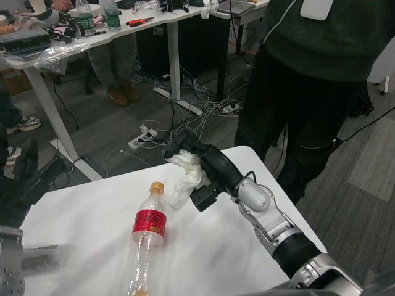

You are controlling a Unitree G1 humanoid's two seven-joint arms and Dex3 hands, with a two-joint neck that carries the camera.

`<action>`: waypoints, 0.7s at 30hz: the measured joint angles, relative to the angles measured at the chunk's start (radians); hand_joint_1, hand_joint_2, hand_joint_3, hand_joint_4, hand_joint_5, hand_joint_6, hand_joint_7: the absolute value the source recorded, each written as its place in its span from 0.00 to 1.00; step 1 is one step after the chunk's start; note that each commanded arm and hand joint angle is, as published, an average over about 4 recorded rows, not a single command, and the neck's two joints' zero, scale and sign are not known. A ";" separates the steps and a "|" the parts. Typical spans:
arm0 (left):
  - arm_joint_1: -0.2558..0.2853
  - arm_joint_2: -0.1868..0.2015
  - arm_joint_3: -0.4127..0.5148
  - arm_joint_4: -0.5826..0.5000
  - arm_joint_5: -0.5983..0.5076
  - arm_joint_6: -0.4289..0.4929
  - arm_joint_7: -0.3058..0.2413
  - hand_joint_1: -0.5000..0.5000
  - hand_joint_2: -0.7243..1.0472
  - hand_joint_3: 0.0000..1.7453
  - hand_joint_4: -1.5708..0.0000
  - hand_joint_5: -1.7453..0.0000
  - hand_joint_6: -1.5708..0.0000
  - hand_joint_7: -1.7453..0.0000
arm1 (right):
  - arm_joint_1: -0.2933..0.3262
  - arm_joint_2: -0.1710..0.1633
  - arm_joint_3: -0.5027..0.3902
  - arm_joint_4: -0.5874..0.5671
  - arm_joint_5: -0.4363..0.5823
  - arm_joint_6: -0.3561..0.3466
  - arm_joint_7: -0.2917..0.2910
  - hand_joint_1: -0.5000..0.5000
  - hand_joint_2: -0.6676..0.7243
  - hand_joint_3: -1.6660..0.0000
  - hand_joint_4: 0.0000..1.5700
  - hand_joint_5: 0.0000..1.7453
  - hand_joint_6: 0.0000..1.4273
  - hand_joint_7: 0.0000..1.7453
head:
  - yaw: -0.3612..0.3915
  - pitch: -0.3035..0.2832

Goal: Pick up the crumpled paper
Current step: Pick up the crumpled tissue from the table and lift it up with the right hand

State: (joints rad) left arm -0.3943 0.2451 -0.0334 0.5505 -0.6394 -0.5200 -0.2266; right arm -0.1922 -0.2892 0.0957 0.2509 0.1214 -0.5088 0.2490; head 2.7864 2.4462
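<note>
My right hand [200, 166] reaches over the far part of the white table [74, 213] and holds the crumpled white paper [188, 174]. The paper hangs from the black fingers, its lower end close to the tabletop. My left hand [40, 258] shows only as a dark blurred shape at the picture's lower left, low over the table; its fingers cannot be made out.
A clear plastic bottle [147, 237] with a red label and orange cap lies on the table just left of the paper. A person in dark clothes [308, 92] stands right behind the table's far edge. Cables [185, 120] and another desk [92, 37] lie beyond.
</note>
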 measured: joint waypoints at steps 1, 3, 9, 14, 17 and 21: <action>-0.002 0.002 -0.005 0.000 0.000 0.000 0.000 0.62 0.90 0.00 0.83 1.00 1.00 1.00 | -0.008 0.001 0.007 0.001 0.002 0.000 -0.003 1.00 0.23 0.00 0.00 0.00 0.00 0.88 | 0.002 0.008; -0.009 0.005 -0.013 0.002 0.000 0.000 0.000 0.62 0.90 0.00 0.83 1.00 1.00 1.00 | -0.027 0.004 0.021 0.004 0.004 0.000 -0.005 1.00 0.23 0.00 0.00 0.00 0.00 0.88 | 0.006 0.023; -0.038 0.011 -0.041 0.008 -0.005 -0.002 0.000 0.62 0.90 0.00 0.83 1.00 1.00 1.00 | -0.088 0.016 0.052 0.030 0.018 -0.001 -0.012 1.00 0.23 0.00 0.00 0.01 0.00 0.88 | 0.017 0.067; -0.042 0.011 -0.058 0.023 -0.006 -0.002 0.000 0.62 0.90 0.00 0.83 1.00 1.00 1.00 | -0.116 0.018 0.055 0.054 0.028 -0.001 -0.020 1.00 0.23 0.00 0.00 0.00 0.00 0.88 | 0.024 0.083; -0.044 0.011 -0.060 0.027 -0.006 -0.002 0.000 0.62 0.90 0.00 0.83 1.00 1.00 1.00 | -0.121 0.018 0.055 0.062 0.032 -0.002 -0.027 1.00 0.23 0.00 0.00 0.01 0.00 0.88 | 0.025 0.088; -0.047 0.011 -0.062 0.029 -0.006 -0.002 0.000 0.62 0.90 0.00 0.83 1.00 1.00 1.00 | -0.121 0.018 0.055 0.065 0.032 -0.002 -0.033 1.00 0.23 0.00 0.00 0.00 0.00 0.88 | 0.027 0.094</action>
State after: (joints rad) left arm -0.4409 0.2562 -0.0950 0.5794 -0.6455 -0.5221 -0.2266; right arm -0.3136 -0.2712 0.1510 0.3156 0.1534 -0.5104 0.2158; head 2.8135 2.5406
